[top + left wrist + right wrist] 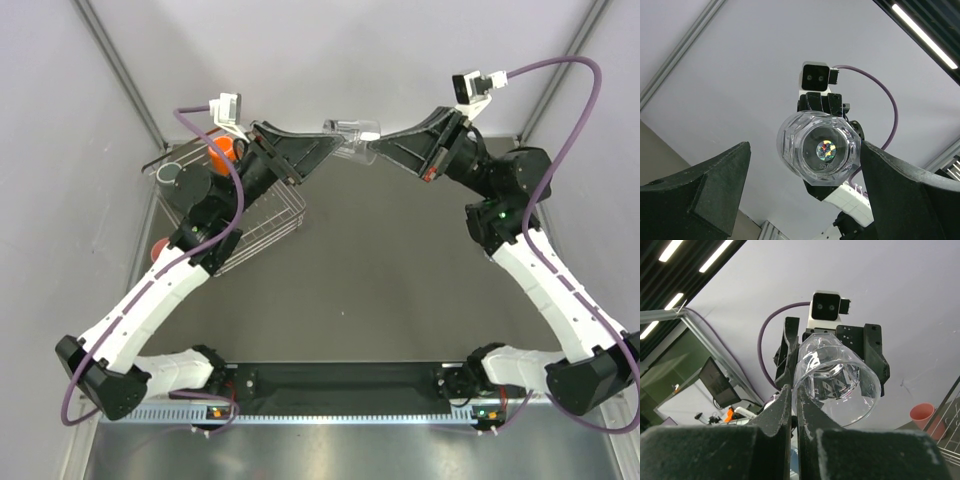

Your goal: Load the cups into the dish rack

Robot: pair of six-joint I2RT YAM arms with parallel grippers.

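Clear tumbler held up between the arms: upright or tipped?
Tipped on its side. The clear tumbler lies sideways in the air, base facing the left gripper, rim wall pinched by the right gripper.

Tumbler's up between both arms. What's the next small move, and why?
Probably ease the left end effector forward and close it on the tumbler. Its fingers stand open either side of the tumbler's base, not clamped, while the right end effector pinches the rim. The dish rack lies on the left arm's side, so that arm seems best placed to take it.
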